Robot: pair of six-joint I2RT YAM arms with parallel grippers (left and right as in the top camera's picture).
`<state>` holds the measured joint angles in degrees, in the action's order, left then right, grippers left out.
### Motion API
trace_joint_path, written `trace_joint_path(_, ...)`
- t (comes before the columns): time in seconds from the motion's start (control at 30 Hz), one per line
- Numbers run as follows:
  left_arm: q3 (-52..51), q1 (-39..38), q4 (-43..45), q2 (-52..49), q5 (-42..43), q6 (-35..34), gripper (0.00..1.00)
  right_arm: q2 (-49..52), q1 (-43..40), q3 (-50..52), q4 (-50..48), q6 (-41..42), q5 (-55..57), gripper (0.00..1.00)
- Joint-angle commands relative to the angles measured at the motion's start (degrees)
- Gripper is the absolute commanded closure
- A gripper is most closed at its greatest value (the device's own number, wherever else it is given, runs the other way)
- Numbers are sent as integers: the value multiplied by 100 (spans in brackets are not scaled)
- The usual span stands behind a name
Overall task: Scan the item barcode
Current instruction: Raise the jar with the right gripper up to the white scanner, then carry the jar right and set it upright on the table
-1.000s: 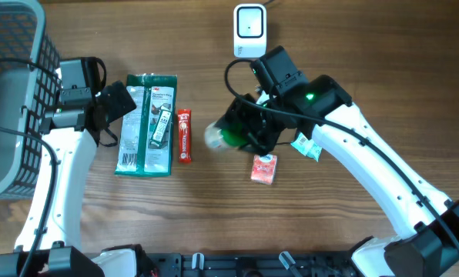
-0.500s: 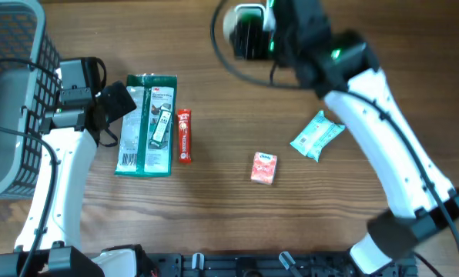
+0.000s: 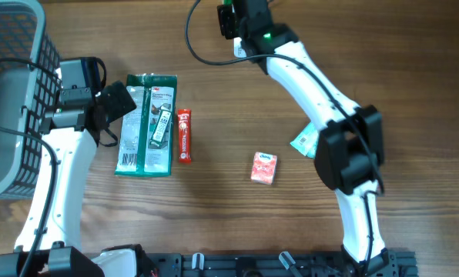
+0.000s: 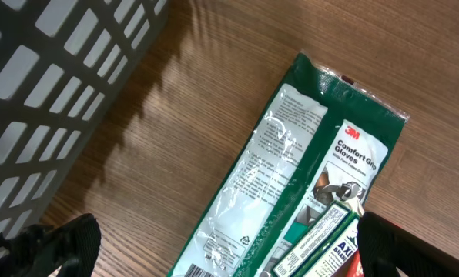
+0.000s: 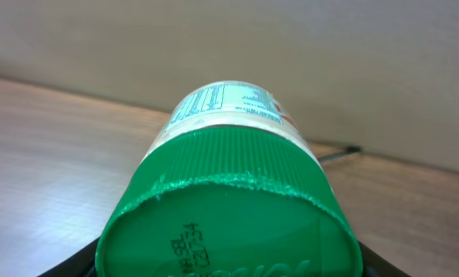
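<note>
A white bottle with a printed label and a wide green ribbed cap fills the right wrist view, cap toward the camera. My right gripper is shut on this bottle, its dark fingers just showing at both sides of the cap. In the overhead view the right gripper reaches to the table's far edge, over the white scanner, which is almost wholly hidden beneath it. My left gripper stands open above a green glove pack, holding nothing.
A grey mesh basket stands at the far left. On the table lie the glove pack, a red bar, a small orange-pink packet and a teal pack partly under the right arm.
The right arm has carried the bottle from the table's middle up to the far edge, over the scanner. The left arm has not moved.
</note>
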<state>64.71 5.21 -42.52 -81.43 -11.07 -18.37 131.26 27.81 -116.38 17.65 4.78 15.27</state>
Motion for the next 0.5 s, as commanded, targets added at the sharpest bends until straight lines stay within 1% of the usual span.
trace_joint_path(0.0, 17, 22, 4, 31, 9, -52, 0, 201, 7, -85, -535, -529, 748, 95)
trace_joint_path(0.17, 17, 22, 4, 31, 9, -55, 0, 396, -11, -81, -798, -929, 754, 96)
trace_joint_path(0.3, 15, 22, 4, 31, 9, -55, 0, 431, -15, -44, -717, -909, 990, 95)
trace_joint_path(0.47, 15, 22, 4, 31, 9, -55, 0, 433, -31, 170, -608, -756, 988, 96)
